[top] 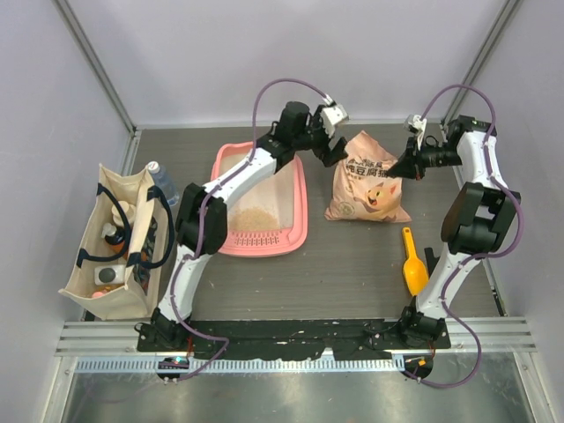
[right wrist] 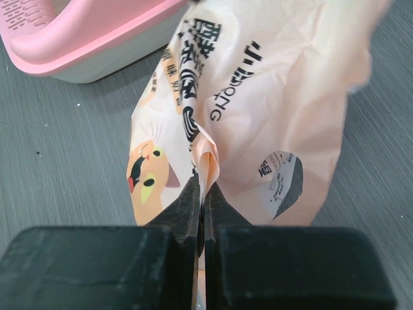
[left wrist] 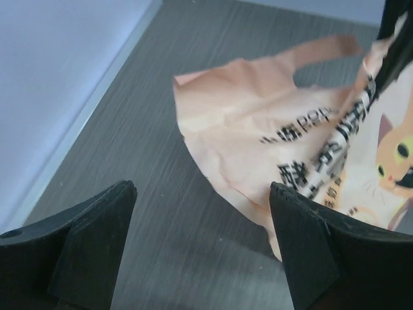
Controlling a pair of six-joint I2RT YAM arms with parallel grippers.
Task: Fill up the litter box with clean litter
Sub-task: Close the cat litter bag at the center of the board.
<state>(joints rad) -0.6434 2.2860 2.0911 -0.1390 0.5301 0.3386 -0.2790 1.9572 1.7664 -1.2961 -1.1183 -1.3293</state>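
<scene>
Beside the pink rectangular plastic litter box (top: 301,208), right hand (right wrist: 203,188) pinches the peach printed plastic bag (right wrist: 277,97); left hand (left wrist: 201,194) gapes wide

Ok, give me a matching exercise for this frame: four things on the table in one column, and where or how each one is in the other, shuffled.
1 litter box
2 yellow scoop
3 tote bag
4 peach bag

A pinched by the shut right claw
B standing at far left, items inside
C lying loose at right, untouched
D holding a patch of clean litter

Pairs: 1-D, 2-C, 3-B, 4-A.
</scene>
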